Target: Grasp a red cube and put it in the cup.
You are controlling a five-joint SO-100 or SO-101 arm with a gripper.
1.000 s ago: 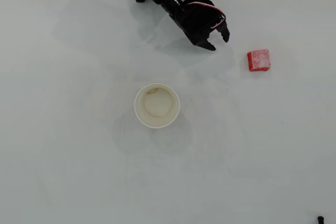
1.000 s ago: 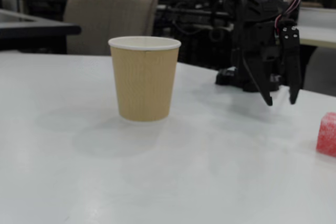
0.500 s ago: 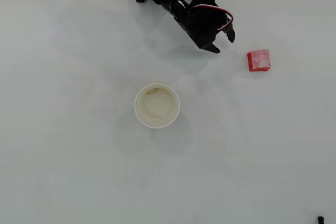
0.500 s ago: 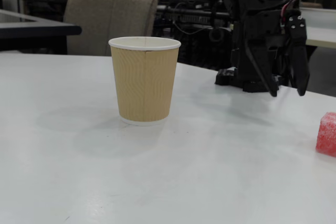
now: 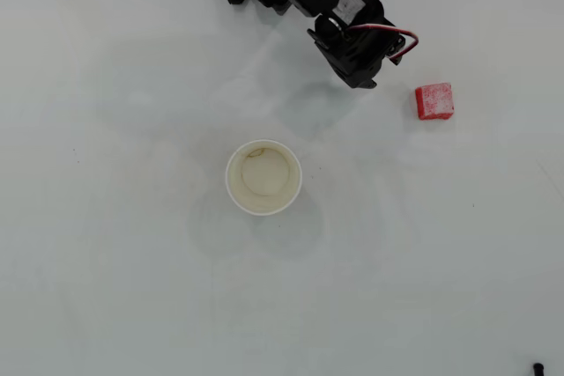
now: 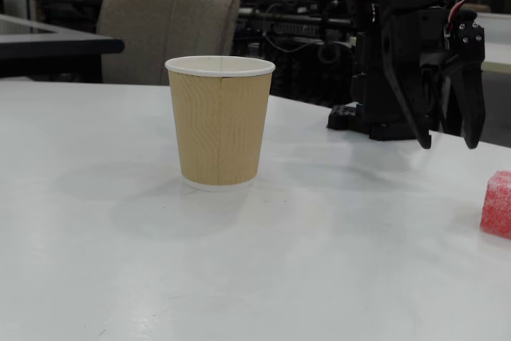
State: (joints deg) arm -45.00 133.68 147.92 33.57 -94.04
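Red cube (image 5: 434, 101) lies on the counter (image 5: 132, 288), right of the paper cup (image 5: 263, 177); tool (image 6: 449, 135) hovers spread, empty, just left of the cube

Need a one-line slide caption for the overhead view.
Black gripper hovers between the round white paper cup and the small red-pink cube, holding nothing.

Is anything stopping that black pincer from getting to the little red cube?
Probably not. The pincer hangs open above the table, and only bare tabletop separates it from the red cube. The cup stands well off to the other side.
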